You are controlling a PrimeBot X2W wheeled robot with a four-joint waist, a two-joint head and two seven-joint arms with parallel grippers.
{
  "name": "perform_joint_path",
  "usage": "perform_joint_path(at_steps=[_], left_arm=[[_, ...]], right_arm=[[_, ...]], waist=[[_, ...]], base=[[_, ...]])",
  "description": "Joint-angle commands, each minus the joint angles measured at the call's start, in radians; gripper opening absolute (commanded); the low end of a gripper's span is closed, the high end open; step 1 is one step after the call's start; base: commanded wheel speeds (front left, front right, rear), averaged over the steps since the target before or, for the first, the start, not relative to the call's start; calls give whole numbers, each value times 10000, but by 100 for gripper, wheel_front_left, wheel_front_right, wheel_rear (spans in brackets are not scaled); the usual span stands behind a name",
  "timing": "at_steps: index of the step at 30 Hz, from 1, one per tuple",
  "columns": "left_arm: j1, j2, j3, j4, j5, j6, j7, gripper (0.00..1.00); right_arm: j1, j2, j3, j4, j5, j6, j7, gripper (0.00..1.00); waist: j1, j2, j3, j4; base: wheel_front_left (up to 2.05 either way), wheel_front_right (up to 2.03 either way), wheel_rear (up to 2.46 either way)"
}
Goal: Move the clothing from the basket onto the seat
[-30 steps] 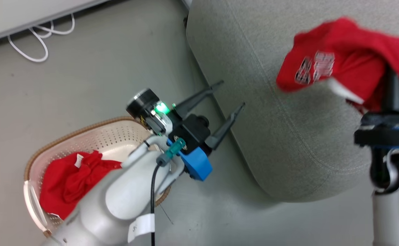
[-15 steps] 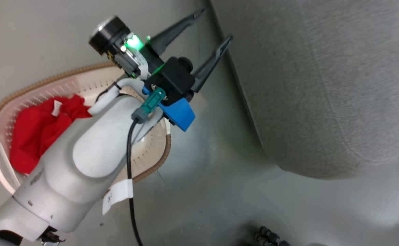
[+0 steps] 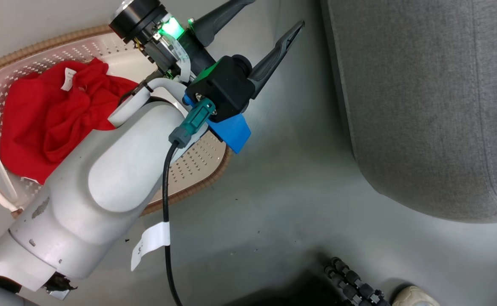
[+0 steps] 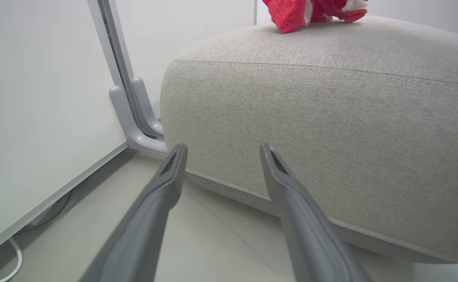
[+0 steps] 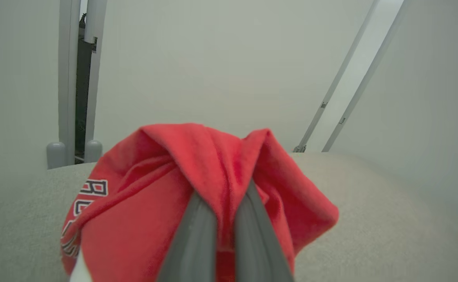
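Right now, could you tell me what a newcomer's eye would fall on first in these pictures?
Bright red stands out: one garment pinched in the shut right gripper at the top of the grey seat, a second garment heaped in the cream basket on the floor. Next comes the left gripper, open and empty, pointing at the seat's side.

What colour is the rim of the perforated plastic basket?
Brown, with a woven look: the rim of the cream perforated plastic basket. The head view shows it best.
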Motion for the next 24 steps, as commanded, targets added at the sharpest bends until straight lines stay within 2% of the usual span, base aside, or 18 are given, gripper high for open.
perform_joint_path(at_steps=[1,10,11,12,16,24], left_arm=[[-101,25,-13,-54,3,65,-9,100],[95,119,-60,74,-151,108,-78,100],[122,128,-57,92,-164,114,-88,100],[157,123,-58,109,-178,142,-99,100],[380,63,-63,164,-278,229,-144,100],[1316,-239,418,78,-765,565,-213,100]], right_arm=[[162,105,-26,137,-48,-1,-10,0],[798,819,175,1373,55,-1,-8,2],[863,901,166,1403,98,1,-10,49],[973,945,185,1399,115,-1,-8,100],[1574,1098,181,928,128,-1,-10,100],[3621,1474,714,-651,188,1,-10,100]], waist=[[-2,0,23,17],[-2,0,-166,12],[-2,0,-233,1],[-2,0,-312,3],[-2,0,-738,5],[-2,0,-2417,167]], base=[[0,0,0],[0,0,0],[0,0,0],[0,0,0],[0,0,0],[0,0,0]])
